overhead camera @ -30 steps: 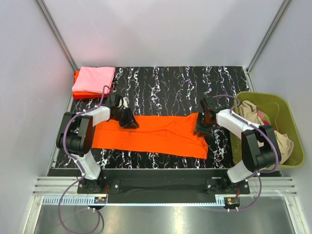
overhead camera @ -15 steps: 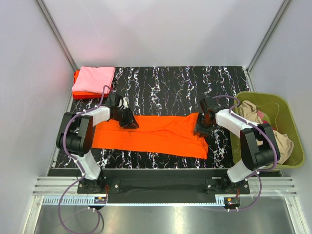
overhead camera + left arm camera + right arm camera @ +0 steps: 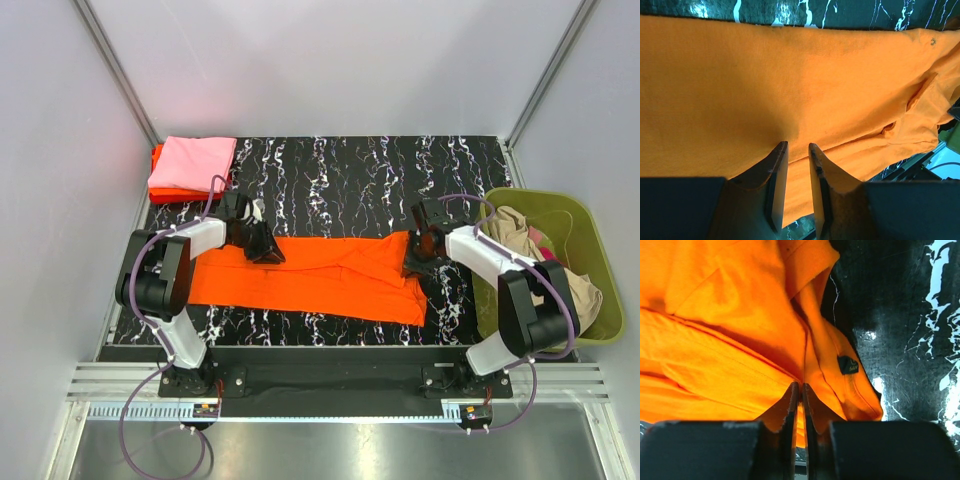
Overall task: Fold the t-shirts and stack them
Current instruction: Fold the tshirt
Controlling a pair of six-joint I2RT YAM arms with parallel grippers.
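**Long strip lies crosswise, one gripper left of its middle, one at its right end**

The orange t-shirt [image 3: 320, 275] is spread as a long band on the table [image 3: 350, 175]. Its long axis runs from the left edge towards the right edge, parallel to the near edge.

The left gripper [image 3: 267, 249] is set on the band, in from its far hem, nearer the left end. The right gripper [image 3: 413, 264] is set about midway down the right end of the band, so each half is served by the arm on its own side.

In the right wrist view the fingers are pressed almost together on a fold of orange cloth. In the left wrist view a narrow gap is kept between the fingers, with cloth lying nearly flat at their tips. Whether that cloth is actually nipped cannot be told.

The coming fold is judged to depend on both ends being carried square to the long axis.

A folded pink t-shirt [image 3: 193, 162] is stacked at the far left corner. Other shirts are heaped in the basket [image 3: 530, 200] beyond the right edge.
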